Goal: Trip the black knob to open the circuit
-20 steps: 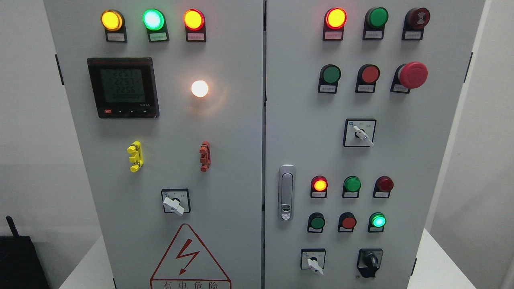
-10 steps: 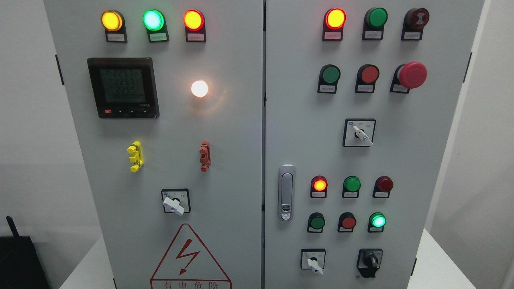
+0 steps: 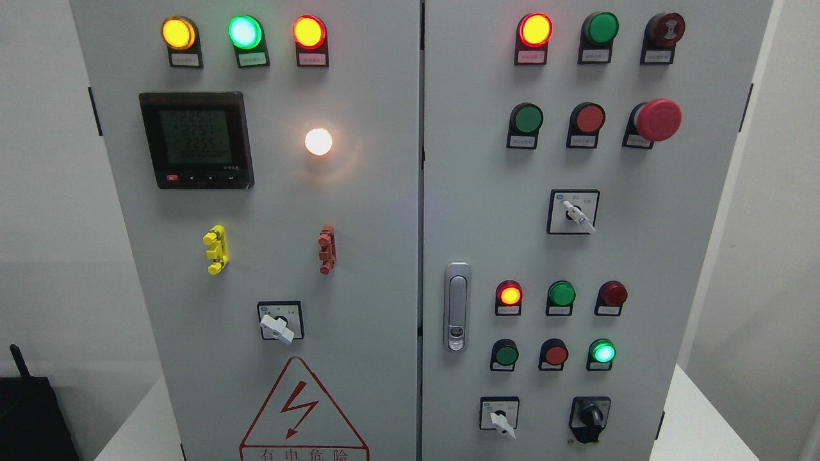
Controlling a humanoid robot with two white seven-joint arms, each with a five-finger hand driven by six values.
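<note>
The black knob (image 3: 592, 417) sits on a black plate at the lower right of the grey cabinet's right door (image 3: 640, 256), its handle pointing roughly straight up and down. Just left of it is a white selector switch (image 3: 501, 419). Neither of my hands nor either arm shows anywhere in the head view.
The right door carries lit and unlit lamps, a red mushroom button (image 3: 656, 120), another white selector (image 3: 576, 214) and a silver latch (image 3: 456, 307). On the left door are a meter (image 3: 196, 139), yellow (image 3: 216, 249) and red (image 3: 327, 249) clips and a white selector (image 3: 278, 326). The cabinet stands on a white table (image 3: 698, 422).
</note>
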